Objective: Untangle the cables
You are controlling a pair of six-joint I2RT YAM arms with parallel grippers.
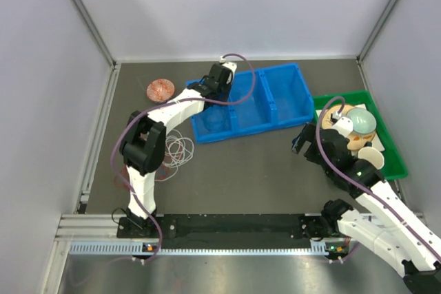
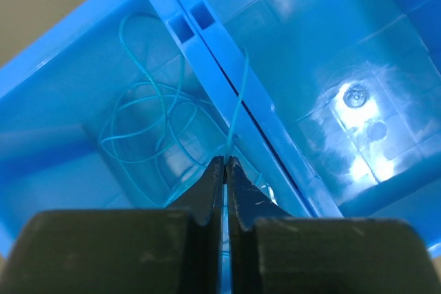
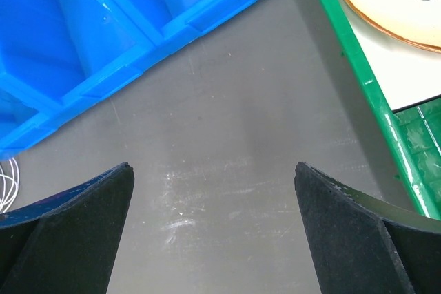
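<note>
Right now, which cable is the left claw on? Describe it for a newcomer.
Find the blue bin at the back of the table; the left claw hangs over its left end. A thin blue cable lies in a compartment there in loose loops, one strand pinched in the shut claw. Only it is inside the bin; the white loops and red coil lie on the table.

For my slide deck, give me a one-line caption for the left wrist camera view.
Left pincer shut on a thin blue cable above the blue bin, loops coiled inside.
</note>
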